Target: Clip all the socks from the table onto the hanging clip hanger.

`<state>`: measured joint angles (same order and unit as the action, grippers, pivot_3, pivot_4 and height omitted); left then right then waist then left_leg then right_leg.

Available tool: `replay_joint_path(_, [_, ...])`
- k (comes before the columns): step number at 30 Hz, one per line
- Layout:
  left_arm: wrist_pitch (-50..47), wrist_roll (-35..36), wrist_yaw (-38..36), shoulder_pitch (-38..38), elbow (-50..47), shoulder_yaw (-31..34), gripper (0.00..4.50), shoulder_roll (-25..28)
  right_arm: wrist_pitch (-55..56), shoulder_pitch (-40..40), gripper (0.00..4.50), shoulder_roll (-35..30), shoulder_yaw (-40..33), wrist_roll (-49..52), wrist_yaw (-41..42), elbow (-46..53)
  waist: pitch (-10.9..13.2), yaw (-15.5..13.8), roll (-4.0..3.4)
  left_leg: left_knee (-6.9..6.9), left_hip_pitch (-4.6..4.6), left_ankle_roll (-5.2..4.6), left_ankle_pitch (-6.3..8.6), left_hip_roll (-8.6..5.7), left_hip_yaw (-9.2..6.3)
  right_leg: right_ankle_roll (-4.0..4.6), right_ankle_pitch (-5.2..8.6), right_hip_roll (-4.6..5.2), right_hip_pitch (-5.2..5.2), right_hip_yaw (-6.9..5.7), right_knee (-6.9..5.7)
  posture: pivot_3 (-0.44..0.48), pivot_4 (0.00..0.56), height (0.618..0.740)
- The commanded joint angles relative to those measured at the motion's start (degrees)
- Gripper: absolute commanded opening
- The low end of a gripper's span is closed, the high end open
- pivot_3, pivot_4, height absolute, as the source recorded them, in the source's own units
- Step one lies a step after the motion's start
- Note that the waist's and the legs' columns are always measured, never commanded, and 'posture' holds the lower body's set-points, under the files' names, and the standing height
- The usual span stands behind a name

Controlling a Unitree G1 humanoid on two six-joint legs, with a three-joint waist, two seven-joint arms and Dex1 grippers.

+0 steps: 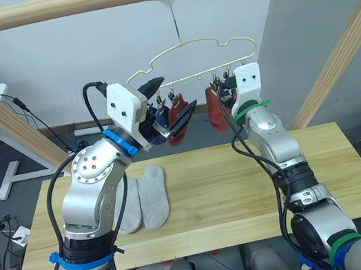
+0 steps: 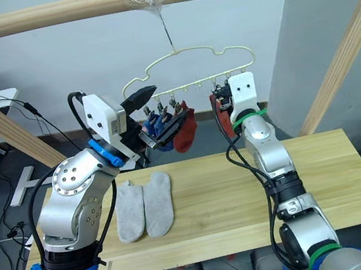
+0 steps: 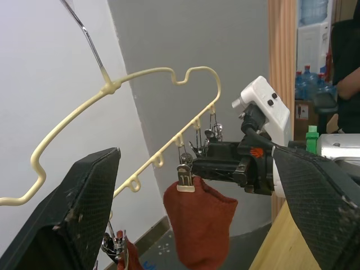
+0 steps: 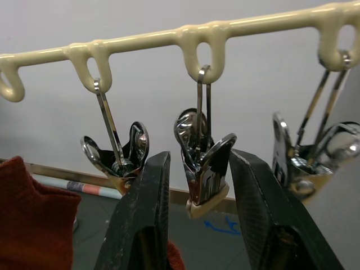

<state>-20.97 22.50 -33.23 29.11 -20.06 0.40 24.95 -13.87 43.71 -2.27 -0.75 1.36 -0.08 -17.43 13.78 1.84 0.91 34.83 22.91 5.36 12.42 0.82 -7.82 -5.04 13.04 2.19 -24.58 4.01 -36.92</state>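
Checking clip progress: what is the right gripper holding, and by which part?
The right gripper straddles an empty metal clip on the hanger, fingers beside its handles; contact cannot be told.

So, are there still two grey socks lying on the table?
Yes, two light grey socks lie side by side on the wooden table, under the left arm, not yet clipped onto the hanger.
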Motion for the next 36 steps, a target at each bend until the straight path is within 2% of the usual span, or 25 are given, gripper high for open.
replay_joint_path(1, [0.31,0.36,0.15,0.1,-3.02,0.79,4.5,0.27,2.21,1.82,1.67,0.85,-0.15,0.16,-0.2,0.71,0.0,0.0,0.0,0.0,0.0,0.0,0.0,0.0,0.0,0.0,0.0,0.0,0.0,0.0,0.0,0.12,0.233,0.74])
replay_joint_path(14, [0.16,0.54,0.43,0.87,-2.73,0.85,4.5,-0.04,3.18,2.98,1.67,2.8,-0.38,1.99,2.06,1.64,0.01,0.0,-0.01,0.0,0.0,0.0,0.0,0.0,0.0,0.01,0.0,0.0,0.0,0.0,0.0,0.121,0.233,0.74])
replay_joint_path(32, [-0.83,1.24,0.54,1.07,-3.45,1.05,4.5,-0.43,3.35,3.44,1.67,2.25,-0.26,2.01,2.33,0.89,0.02,0.0,-0.02,0.0,0.0,0.0,0.0,0.0,0.0,0.01,0.0,0.0,-0.01,0.0,-0.01,0.123,0.235,0.74])
replay_joint_path(35, [-0.88,1.18,0.59,1.09,-3.46,1.01,4.5,-0.5,3.37,3.3,1.1,1.95,-0.25,1.7,2.3,0.65,0.02,0.0,-0.02,-0.01,0.0,0.0,0.0,0.0,0.0,0.01,0.0,0.0,-0.01,0.0,0.0,0.123,0.235,0.74])
replay_joint_path(36, [-0.98,1.22,0.64,0.99,-3.63,0.98,4.5,-0.52,3.3,3.15,0.77,1.68,-0.21,1.46,2.26,0.81,0.02,0.0,-0.02,0.0,0.0,0.0,0.0,0.0,0.0,0.01,0.0,0.0,-0.01,0.0,0.0,0.122,0.234,0.74])
